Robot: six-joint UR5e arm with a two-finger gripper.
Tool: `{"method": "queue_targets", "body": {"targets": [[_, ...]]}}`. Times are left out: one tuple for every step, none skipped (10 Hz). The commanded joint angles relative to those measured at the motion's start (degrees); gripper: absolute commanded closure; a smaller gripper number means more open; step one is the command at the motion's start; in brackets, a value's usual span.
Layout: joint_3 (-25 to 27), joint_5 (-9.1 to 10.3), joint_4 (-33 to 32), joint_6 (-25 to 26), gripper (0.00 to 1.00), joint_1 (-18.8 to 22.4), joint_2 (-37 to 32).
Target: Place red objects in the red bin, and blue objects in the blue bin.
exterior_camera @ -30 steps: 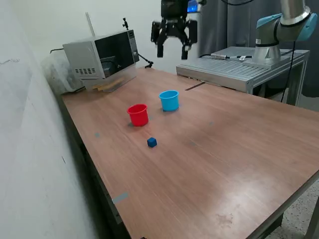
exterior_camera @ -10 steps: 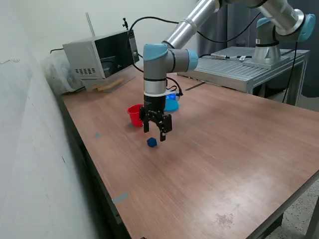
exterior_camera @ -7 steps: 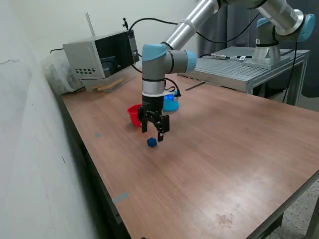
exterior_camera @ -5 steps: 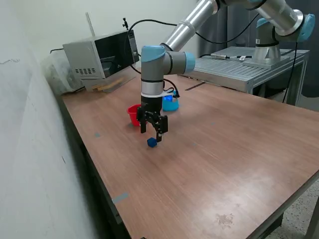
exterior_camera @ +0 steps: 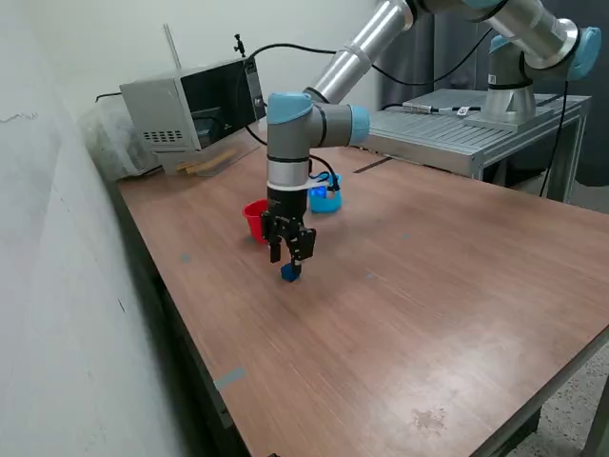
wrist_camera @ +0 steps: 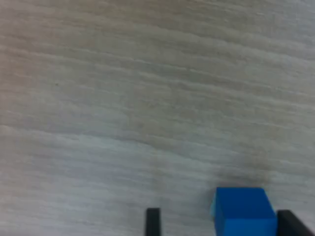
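looking at my feed, the black two-finger gripper [exterior_camera: 289,257] is down over the small dark blue cube [exterior_camera: 290,272] on the brown wooden table [exterior_camera: 428,314], fingers spread either side, not clamped. round red plastic cup [exterior_camera: 254,218] sits just behind.

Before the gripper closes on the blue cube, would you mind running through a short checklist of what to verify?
1. Gripper open: ok, fingers apart in the wrist view.
2. Blue cube between the fingers: ok, but off-centre, close to one finger.
3. Cube flat on the table: ok.
4. Gripper low enough: ok.
5. Blue cup upright: ok, partly hidden by the arm.
6. Red cup clear of the cube: ok.
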Motion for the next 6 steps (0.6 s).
{"method": "queue_targets", "body": {"targets": [[0.4,-0.02,-0.3,-0.2,1.00,-0.1,0.1],[0.3,-0.02,-0.2,-0.5,1.00,-0.1,0.1],[0.3,-0.02,-0.2,-0.7,1.00,-0.1,0.1],[0.3,-0.11,-0.2,-0.8,1.00,-0.1,0.1],[0.4,-0.37,-0.1,-1.0,1.00,0.0,-0.2],[0.4,-0.55,0.4,-1.0,1.00,0.0,-1.3]]}}
